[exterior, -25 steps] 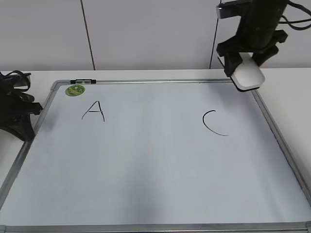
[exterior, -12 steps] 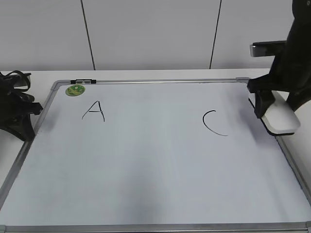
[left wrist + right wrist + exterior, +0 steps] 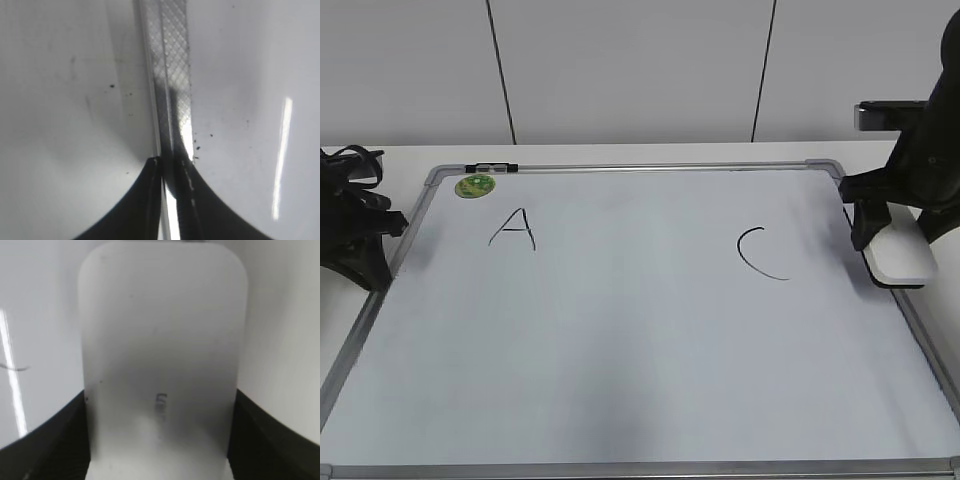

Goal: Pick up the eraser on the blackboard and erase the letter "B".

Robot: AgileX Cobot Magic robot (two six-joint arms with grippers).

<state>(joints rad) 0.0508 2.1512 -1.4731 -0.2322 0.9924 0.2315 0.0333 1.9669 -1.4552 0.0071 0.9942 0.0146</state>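
The white eraser (image 3: 902,256) is held in my right gripper (image 3: 894,240), low over the right frame of the blackboard (image 3: 640,340), to the right of the black "C" (image 3: 760,255). In the right wrist view the eraser (image 3: 160,330) fills the frame, and the right gripper (image 3: 159,437) is shut on its sides. No letter "B" shows on the board; between the "A" (image 3: 512,230) and the "C" the surface is blank. My left gripper (image 3: 375,262) is shut and empty at the board's left frame (image 3: 172,60); it also shows in the left wrist view (image 3: 170,167).
A small round green magnet (image 3: 475,186) sits at the board's top left corner, with a dark marker (image 3: 492,168) on the top frame beside it. White table surrounds the board, and a white wall stands behind.
My right gripper, holding the eraser, has come down and to the right from above the board's top right corner to its right edge. The left arm has not moved.
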